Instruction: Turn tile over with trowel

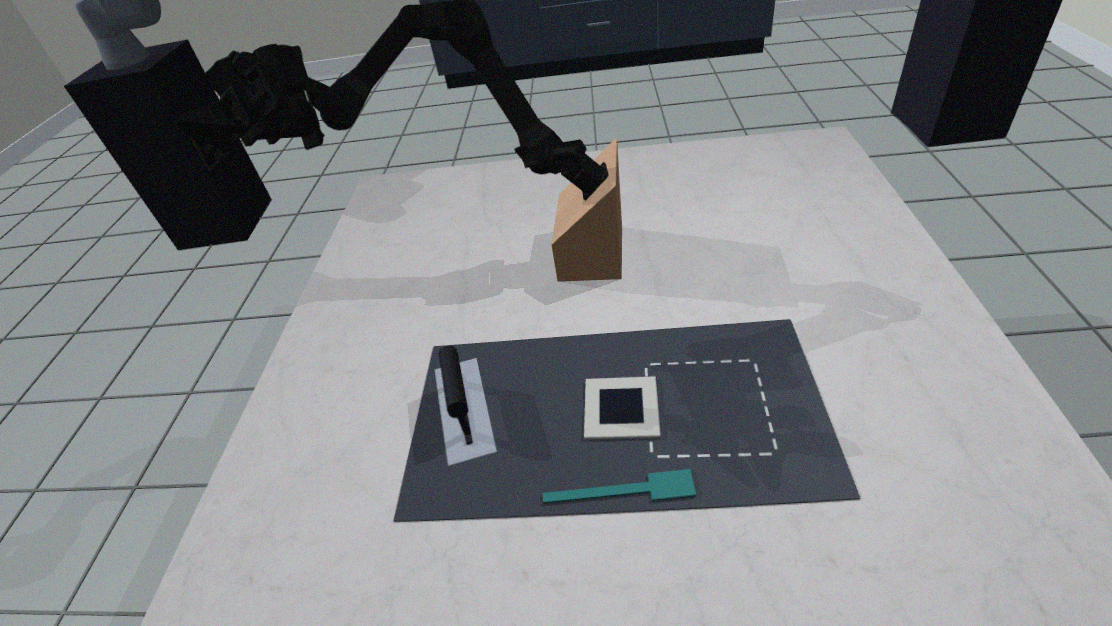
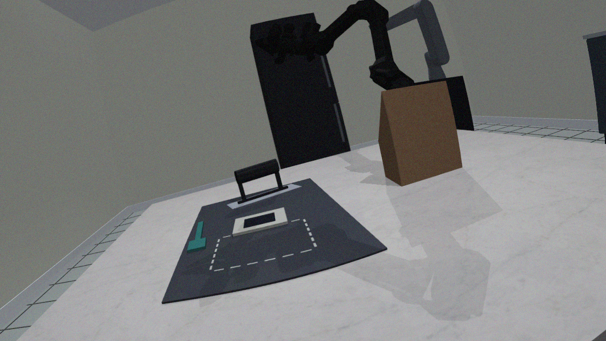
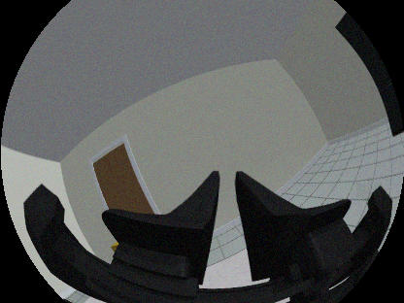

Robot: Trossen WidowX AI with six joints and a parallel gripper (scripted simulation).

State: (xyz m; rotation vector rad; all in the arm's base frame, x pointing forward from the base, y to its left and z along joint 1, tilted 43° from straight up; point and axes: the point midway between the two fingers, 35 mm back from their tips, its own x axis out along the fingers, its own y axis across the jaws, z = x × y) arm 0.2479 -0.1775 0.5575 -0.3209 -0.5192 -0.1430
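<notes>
The tile (image 1: 620,405) (image 2: 259,220) lies flat on the dark mat (image 1: 809,466) (image 2: 339,249), dark-square side up. Its right edge in the top view overlaps the left side of the dashed outline (image 1: 753,360) (image 2: 315,245). A black-handled trowel (image 1: 453,381) (image 2: 256,170) with a pale blade stands handle up at the mat's left end in the top view. My gripper (image 1: 194,139) (image 2: 259,42) (image 3: 227,177) hangs high and far to the left of the mat, away from tile and trowel. Its fingers are nearly together, with nothing in the narrow gap.
A teal flat-bladed tool (image 1: 671,484) (image 2: 197,244) lies on the mat's near side in the top view. A tall wooden block (image 1: 591,248) (image 2: 424,131) with a slanted top stands beyond the mat. The marble table (image 1: 326,466) (image 2: 487,190) surrounds the mat.
</notes>
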